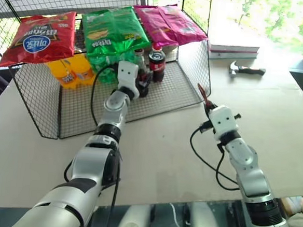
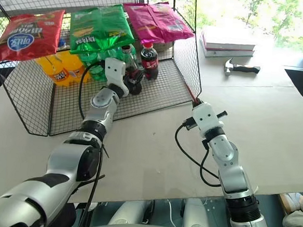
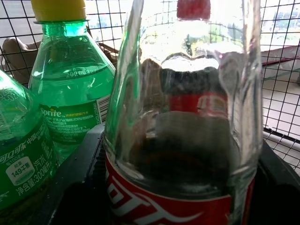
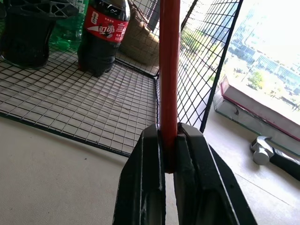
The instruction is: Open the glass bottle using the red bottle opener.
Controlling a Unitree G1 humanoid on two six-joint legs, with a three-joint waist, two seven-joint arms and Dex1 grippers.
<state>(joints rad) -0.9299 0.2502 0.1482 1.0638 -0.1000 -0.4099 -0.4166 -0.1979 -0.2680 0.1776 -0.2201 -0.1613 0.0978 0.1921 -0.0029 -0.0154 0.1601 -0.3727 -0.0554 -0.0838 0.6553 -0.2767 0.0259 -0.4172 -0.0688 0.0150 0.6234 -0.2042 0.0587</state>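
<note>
Close, glass bottle point(image 3: 187, 140) between left end effector point(image 1: 142, 81) fingers

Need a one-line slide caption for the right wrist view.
Right gripper clamps the flat red bottle opener upright beside the black wire-mesh shelf.

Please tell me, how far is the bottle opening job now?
Done: the right gripper is shut on the red bottle opener. In hand: the left gripper is around the glass bottle on the wire shelf. Left: bringing the opener to the cap and prying it off.
</note>
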